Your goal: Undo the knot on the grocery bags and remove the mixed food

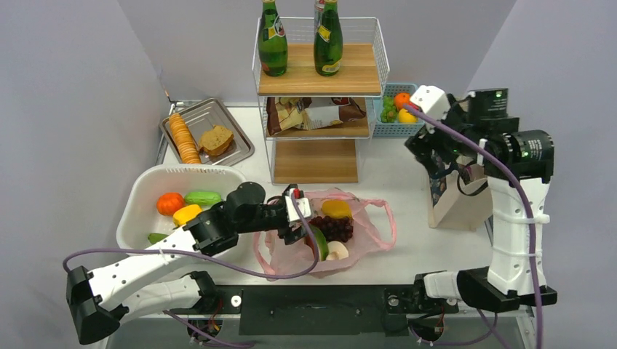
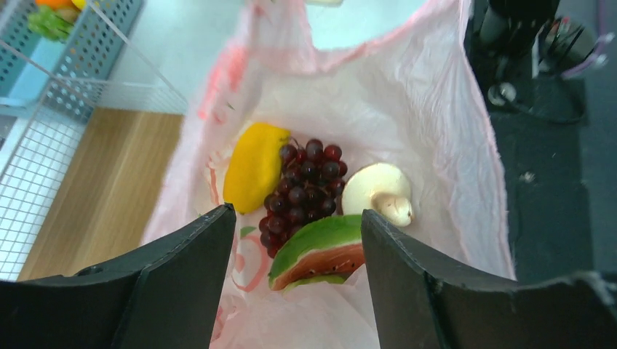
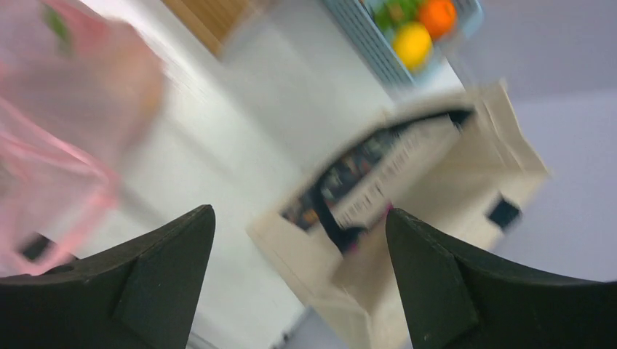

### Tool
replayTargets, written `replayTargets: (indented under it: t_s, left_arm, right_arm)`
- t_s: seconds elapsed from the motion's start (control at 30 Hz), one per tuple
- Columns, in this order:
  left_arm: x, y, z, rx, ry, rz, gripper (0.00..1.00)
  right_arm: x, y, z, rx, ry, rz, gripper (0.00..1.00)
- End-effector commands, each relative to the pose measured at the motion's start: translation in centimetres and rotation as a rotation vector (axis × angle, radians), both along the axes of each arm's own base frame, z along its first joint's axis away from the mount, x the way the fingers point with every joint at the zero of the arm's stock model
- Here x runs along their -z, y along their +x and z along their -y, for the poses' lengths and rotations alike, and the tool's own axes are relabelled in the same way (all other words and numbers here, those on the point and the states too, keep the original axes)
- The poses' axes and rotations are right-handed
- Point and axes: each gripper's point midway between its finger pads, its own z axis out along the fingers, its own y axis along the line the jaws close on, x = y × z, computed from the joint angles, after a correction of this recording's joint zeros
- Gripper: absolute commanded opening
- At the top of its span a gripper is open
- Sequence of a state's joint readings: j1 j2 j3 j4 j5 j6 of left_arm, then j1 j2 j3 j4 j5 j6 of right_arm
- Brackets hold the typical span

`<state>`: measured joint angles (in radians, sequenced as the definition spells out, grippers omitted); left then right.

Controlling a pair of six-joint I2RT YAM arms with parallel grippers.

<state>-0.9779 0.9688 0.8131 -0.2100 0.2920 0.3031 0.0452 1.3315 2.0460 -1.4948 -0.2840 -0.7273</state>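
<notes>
On the table (image 1: 407, 182), open translucent pink bag (image 1: 367, 233)

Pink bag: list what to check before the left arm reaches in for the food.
1. Pink bag mouth open: ok.
2. Left pincer open, nothing held: ok.
3. Food in reach: ok; watermelon slice lies just below it, by grapes, yellow bell pepper and mushroom.
4. Right pincer clear of the bag: ok; open, over by the canvas tote.
5. Bag held down: not ok; nothing pins it.
6. Room in white tub: ok.
</notes>
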Motion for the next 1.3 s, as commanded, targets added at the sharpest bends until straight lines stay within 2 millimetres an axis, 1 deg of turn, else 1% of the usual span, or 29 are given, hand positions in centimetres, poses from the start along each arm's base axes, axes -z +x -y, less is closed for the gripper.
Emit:
replayTargets:
  t_s: [0.0, 0.03, 0.07, 0.1, 0.13, 0.17, 0.2, 0.23, 0.27, 0.3, 0.33, 0.37, 0.4, 0.43, 0.47, 0.53, 0.57, 0.6, 0.63, 0.67, 0.7, 0.73, 0.77, 0.8, 0.93, 1.07, 1.2, 1.27]
  left_arm:
    - [-5.7, -0.2, -0.2, -0.029, -0.150, -0.044, 0.62]
    - [-6.8, 0.3, -0.7, -0.061, -0.179, -0.058, 0.62]
    - [-7.2, 0.5, -1.1, -0.075, -0.190, -0.067, 0.62]
    - [-8.3, 0.8, -1.7, -0.104, -0.222, -0.073, 0.62]
    - [-8.8, 0.9, -2.0, -0.121, -0.233, -0.076, 0.62]
    - [-10.0, 1.0, -2.7, -0.139, -0.263, -0.067, 0.62]
    - [-10.4, 1.3, -3.1, -0.168, -0.271, -0.057, 0.62]
    - [-11.4, 1.4, -3.8, -0.189, -0.291, -0.036, 0.62]
    - [-12.1, 2.0, -4.7, -0.246, -0.301, -0.015, 0.62]
    - [-11.9, 2.4, -5.4, -0.284, -0.289, -0.013, 0.62]
    - [-12.4, 3.2, -6.3, -0.342, -0.293, 0.005, 0.62]
    - [-12.2, 3.9, -7.3, -0.392, -0.284, 0.011, 0.62]
    - [-12.2, 5.0, -8.5, -0.460, -0.284, 0.026, 0.62]
    - [-12.0, 5.5, -9.2, -0.496, -0.275, 0.032, 0.62]
    - [-11.8, 6.1, -10.0, -0.532, -0.272, 0.037, 0.62]
    - [-11.5, 6.8, -11.1, -0.592, -0.273, 0.034, 0.62]
    - [-11.4, 6.9, -11.3, -0.607, -0.276, 0.026, 0.62]
    - [-11.5, 7.2, -11.8, -0.630, -0.279, 0.028, 0.62]
    - [-11.5, 7.3, -12.1, -0.650, -0.282, 0.029, 0.62]
    - [-11.5, 7.5, -12.5, -0.664, -0.286, 0.032, 0.62]
    - [-11.5, 7.6, -12.8, -0.677, -0.291, 0.037, 0.62]
    - [-11.5, 7.7, -13.3, -0.696, -0.296, 0.038, 0.62]
    - [-11.4, 7.9, -13.6, -0.710, -0.299, 0.038, 0.62]
    - [-11.3, 8.1, -14.0, -0.728, -0.303, 0.033, 0.62]
    - [-10.6, 8.2, -14.6, -0.759, -0.318, 0.013, 0.62]
    - [-10.2, 8.1, -14.8, -0.762, -0.338, -0.010, 0.62]
    - [-9.8, 8.3, -15.4, -0.791, -0.348, -0.021, 0.62]
    - [-9.7, 8.4, -15.7, -0.802, -0.347, -0.023, 0.63]
  right_arm:
    - [-1.8, -1.5, -9.4, -0.095, 0.310, -0.022, 0.82]
    - [-1.6, -2.3, -11.8, -0.174, 0.327, -0.024, 0.81]
    - [-1.4, -2.9, -12.9, -0.201, 0.343, -0.036, 0.79]
    - [-0.8, -4.3, -14.9, -0.286, 0.339, -0.046, 0.74]
    - [-0.3, -4.8, -15.6, -0.317, 0.322, -0.044, 0.71]
    - [0.7, -6.4, -17.2, -0.401, 0.307, -0.053, 0.65]
    - [1.2, -6.8, -17.6, -0.430, 0.282, -0.037, 0.62]
    - [2.1, -8.1, -18.8, -0.502, 0.269, -0.035, 0.57]
    - [2.6, -8.5, -19.2, -0.538, 0.244, -0.018, 0.54]
    - [3.4, -9.9, -20.4, -0.608, 0.236, -0.012, 0.49]
    - [3.8, -10.2, -20.7, -0.630, 0.220, -0.002, 0.48]
    - [5.1, -11.4, -21.7, -0.687, 0.199, -0.022, 0.47]
    - [5.8, -11.7, -22.1, -0.710, 0.176, -0.030, 0.46]
    - [7.4, -12.5, -23.0, -0.751, 0.137, -0.065, 0.46]
    - [8.3, -12.9, -23.4, -0.796, 0.096, -0.067, 0.46]
    - [11.8, -12.9, -24.4, -0.838, -0.009, -0.087, 0.44]
    - [12.0, -12.5, -25.3, -0.854, -0.015, -0.054, 0.44]
    - [13.5, -12.3, -25.5, -0.852, -0.057, -0.060, 0.44]
    - [13.8, -11.8, -26.2, -0.850, -0.059, -0.038, 0.44]
    - [15.4, -11.4, -26.1, -0.836, -0.104, -0.049, 0.45]
    - [15.8, -10.9, -26.4, -0.835, -0.124, -0.029, 0.46]
    - [17.1, -10.4, -26.5, -0.828, -0.152, -0.027, 0.47]
    - [17.4, -9.9, -26.4, -0.818, -0.174, -0.014, 0.49]
    - [18.3, -9.6, -26.8, -0.812, -0.181, -0.015, 0.50]
    - [20.1, -8.6, -28.4, -0.751, -0.122, -0.042, 0.60]
    - [21.5, -8.3, -30.0, -0.690, -0.012, -0.093, 0.66]
    - [22.5, -8.0, -31.3, -0.598, 0.084, -0.124, 0.69]
    - [23.2, -7.8, -31.5, -0.564, 0.109, -0.141, 0.69]
